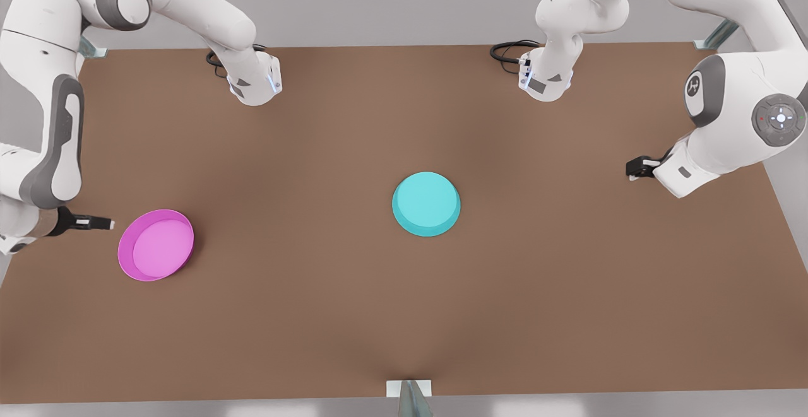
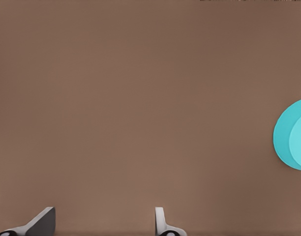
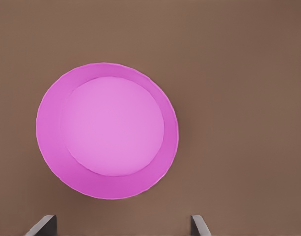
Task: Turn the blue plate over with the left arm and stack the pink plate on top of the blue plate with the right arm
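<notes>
Blue plate rim-down mid-table; pink plate rim-up beside right gripper; left gripper well apart; both grippers released.

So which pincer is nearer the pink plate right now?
The right pincer. It is open beside the pink plate, at the front view's left edge. The left pincer, also open, is at the far right, beyond the blue plate.

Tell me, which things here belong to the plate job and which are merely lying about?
Belong to the job:
- blue plate, rim down, mid-table
- pink plate, rim up
- left pincer, open
- right pincer, open, beside the pink plate

Lying about:
- black cables by the arm bases
</notes>
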You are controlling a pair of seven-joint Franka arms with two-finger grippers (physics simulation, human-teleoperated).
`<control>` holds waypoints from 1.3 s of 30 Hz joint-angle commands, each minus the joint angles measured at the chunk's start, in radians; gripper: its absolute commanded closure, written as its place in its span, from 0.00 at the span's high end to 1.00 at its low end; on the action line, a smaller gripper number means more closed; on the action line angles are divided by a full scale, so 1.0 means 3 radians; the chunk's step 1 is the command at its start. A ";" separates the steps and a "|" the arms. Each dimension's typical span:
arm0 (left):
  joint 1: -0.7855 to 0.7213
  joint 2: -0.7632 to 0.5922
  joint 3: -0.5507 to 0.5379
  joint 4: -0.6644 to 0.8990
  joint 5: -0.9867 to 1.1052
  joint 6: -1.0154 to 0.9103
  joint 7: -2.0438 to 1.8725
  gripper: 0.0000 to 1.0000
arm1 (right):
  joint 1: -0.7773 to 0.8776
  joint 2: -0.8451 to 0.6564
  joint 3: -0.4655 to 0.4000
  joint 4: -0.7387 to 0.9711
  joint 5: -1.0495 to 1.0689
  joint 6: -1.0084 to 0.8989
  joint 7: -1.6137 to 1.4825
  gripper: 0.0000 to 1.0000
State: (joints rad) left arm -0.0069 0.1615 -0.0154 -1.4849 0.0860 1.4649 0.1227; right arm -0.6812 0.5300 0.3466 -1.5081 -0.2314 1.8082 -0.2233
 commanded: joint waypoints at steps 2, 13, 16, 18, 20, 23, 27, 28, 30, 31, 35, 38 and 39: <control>0.0002 0.0004 0.0000 0.0000 0.0000 0.0000 0.0000 1.00 | 0.0016 0.0074 0.0000 -0.0015 -0.0026 0.0164 -0.0007 1.00; 0.0008 0.0019 -0.0005 0.0000 0.0000 0.0000 0.0000 1.00 | -0.0168 0.0529 0.0006 0.0118 -0.0016 0.0512 -0.0621 1.00; 0.0002 0.0029 -0.0005 0.0005 0.0000 -0.0015 0.0000 1.00 | -0.0271 0.0749 0.0000 0.0297 0.0045 0.0497 -0.0928 1.00; 0.0008 0.0029 -0.0005 0.0005 0.0005 -0.0015 0.0000 1.00 | -0.0307 0.0831 -0.0005 0.0343 0.0035 0.0472 -0.1030 1.00; 0.0008 0.0029 -0.0005 0.0005 0.0005 -0.0015 0.0000 1.00 | -0.0306 0.0913 -0.0010 0.0410 0.0020 0.0369 -0.1102 1.00; 0.0008 0.0029 -0.0005 0.0005 0.0005 -0.0015 0.0005 1.00 | -0.0291 0.0964 -0.0010 0.0369 0.0061 0.0374 -0.1045 1.00; 0.0008 0.0029 -0.0005 0.0005 0.0005 -0.0015 0.0005 1.00 | -0.0286 0.1030 -0.0020 0.0323 0.0035 0.0369 -0.1045 1.00; 0.0008 0.0029 -0.0010 0.0005 0.0000 -0.0015 0.0005 1.00 | -0.0271 0.1041 -0.0066 0.0328 0.0030 0.0369 -0.1045 1.00; 0.0008 0.0029 -0.0015 0.0005 0.0005 -0.0015 0.0005 1.00 | -0.0276 0.1071 -0.0071 0.0328 0.0010 0.0369 -0.1045 1.00; 0.0013 0.0029 -0.0015 0.0005 0.0005 -0.0015 0.0005 1.00 | -0.0271 0.1087 -0.0092 0.0328 0.0010 0.0369 -0.1045 1.00; 0.0008 0.0029 -0.0015 0.0005 0.0005 -0.0015 0.0005 1.00 | -0.0250 0.1122 -0.0092 0.0323 0.0015 0.0364 -0.1040 1.00; 0.0008 0.0029 -0.0015 0.0005 0.0000 -0.0020 0.0005 1.00 | -0.0235 0.1133 -0.0092 0.0323 0.0015 0.0303 -0.1040 0.85; 0.0008 0.0029 -0.0015 0.0005 0.0005 -0.0020 0.0005 1.00 | -0.0235 0.1138 -0.0092 0.0323 0.0015 0.0293 -0.1040 0.82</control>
State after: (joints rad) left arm -0.0046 0.1703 -0.0199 -1.4834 0.0872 1.4588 0.1243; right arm -0.7516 0.8740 0.3190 -1.4113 -0.2271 1.8960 -0.5354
